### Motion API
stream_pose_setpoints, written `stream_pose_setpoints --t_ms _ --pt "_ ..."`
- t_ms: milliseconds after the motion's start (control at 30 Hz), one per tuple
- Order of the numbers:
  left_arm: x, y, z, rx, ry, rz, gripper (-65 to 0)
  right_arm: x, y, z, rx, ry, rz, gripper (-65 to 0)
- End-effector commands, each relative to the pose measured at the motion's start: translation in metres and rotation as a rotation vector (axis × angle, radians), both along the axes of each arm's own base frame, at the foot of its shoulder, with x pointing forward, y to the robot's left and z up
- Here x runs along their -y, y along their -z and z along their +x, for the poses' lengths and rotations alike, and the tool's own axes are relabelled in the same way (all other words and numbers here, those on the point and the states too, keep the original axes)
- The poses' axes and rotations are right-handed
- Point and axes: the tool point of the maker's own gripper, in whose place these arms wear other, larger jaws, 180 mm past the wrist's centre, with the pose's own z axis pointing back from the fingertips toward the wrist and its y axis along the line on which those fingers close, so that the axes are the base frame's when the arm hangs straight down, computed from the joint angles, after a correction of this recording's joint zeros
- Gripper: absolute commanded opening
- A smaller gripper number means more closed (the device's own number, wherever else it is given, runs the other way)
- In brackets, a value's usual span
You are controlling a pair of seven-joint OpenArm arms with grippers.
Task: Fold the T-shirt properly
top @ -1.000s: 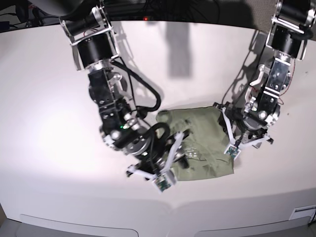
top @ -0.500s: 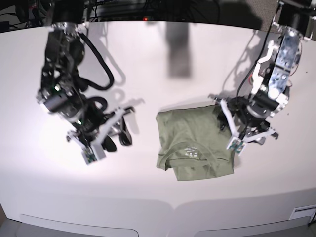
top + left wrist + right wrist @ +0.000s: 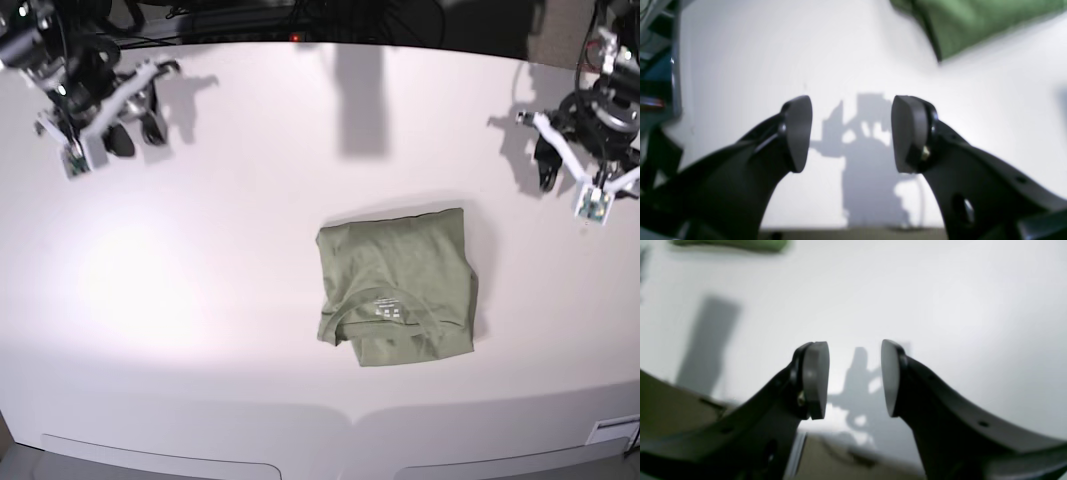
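While both arms sit at opposite far corners of the white table (image 3: 200,300), the T-shirt (image 3: 397,283) lies alone near the middle of the surface, nearer the front edge. It is folded into a compact, roughly square packet, with the ribbed collar (image 3: 375,308) facing up toward the front and a small white print visible inside the neck. Neither gripper touches it.

Left gripper (image 3: 851,133): seen in the left wrist view with its jaws spread apart and nothing between them, only bare table and the gripper's own shadow below. A green corner of the garment shows at the top right of that view, well apart from the pads (image 3: 799,133).

Right gripper (image 3: 855,378): in the right wrist view its jaws likewise stand apart and empty above the table. A thin green strip of the garment is visible at the upper left edge, blurred.
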Motion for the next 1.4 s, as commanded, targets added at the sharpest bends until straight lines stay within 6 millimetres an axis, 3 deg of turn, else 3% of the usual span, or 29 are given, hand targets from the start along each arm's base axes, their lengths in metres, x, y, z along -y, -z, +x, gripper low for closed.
stream_pose_setpoints --t_ms 0,167,333,433,500,633,700,800,900,1000,1167,1367 --pt "-0.004 -0.005 -0.007 -0.002 -0.002 0.016 -28.1 -0.003 -0.002 -0.011 -0.023 -0.011 0.022 -38.7" --pt "-0.013 0.025 -0.077 -0.247 -0.046 0.006 -28.1 0.0 0.027 -0.093 -0.343 -0.037 0.013 -38.7" --pt "-0.009 0.049 -0.151 -0.454 -0.029 0.002 -28.1 -0.008 0.03 -0.134 -0.417 -0.032 0.073 -38.7" --pt "-0.001 0.055 -0.189 -0.548 0.012 -0.021 -28.1 -0.008 0.042 -0.161 -0.493 -0.01 0.098 -38.7" --pt "0.016 0.062 -0.213 -0.591 0.089 -0.083 -28.1 -0.006 0.063 -0.187 -0.584 0.012 0.11 -38.7" --pt "0.058 0.09 -0.268 -0.751 0.205 -0.375 -28.1 -0.01 0.122 -0.242 -0.756 0.047 0.157 -38.7" --pt "0.054 0.117 -0.292 -0.838 0.168 -0.432 -28.1 -0.013 0.152 -0.264 -0.83 0.045 0.17 -38.7" --pt "0.027 0.162 -0.323 -0.957 0.047 -0.429 -28.1 -0.008 0.193 -0.286 -0.939 0.059 0.182 -38.7" --pt "-0.009 0.208 -0.337 -0.983 -0.062 -0.378 -28.1 0.008 0.23 -0.288 -0.99 0.094 0.169 -38.7" --pt "-0.032 0.249 -0.343 -1.012 -0.192 -0.38 -28.1 0.017 0.265 -0.267 -0.943 0.162 0.179 -38.7" --pt "-0.032 0.302 -0.324 -0.987 -0.362 -0.454 -28.1 0.028 0.306 -0.248 -0.909 0.171 0.14 -38.7" --pt "-0.013 0.33 -0.305 -0.974 -0.348 -0.46 -28.1 0.056 0.335 -0.231 -0.839 0.179 -0.062 -38.7"
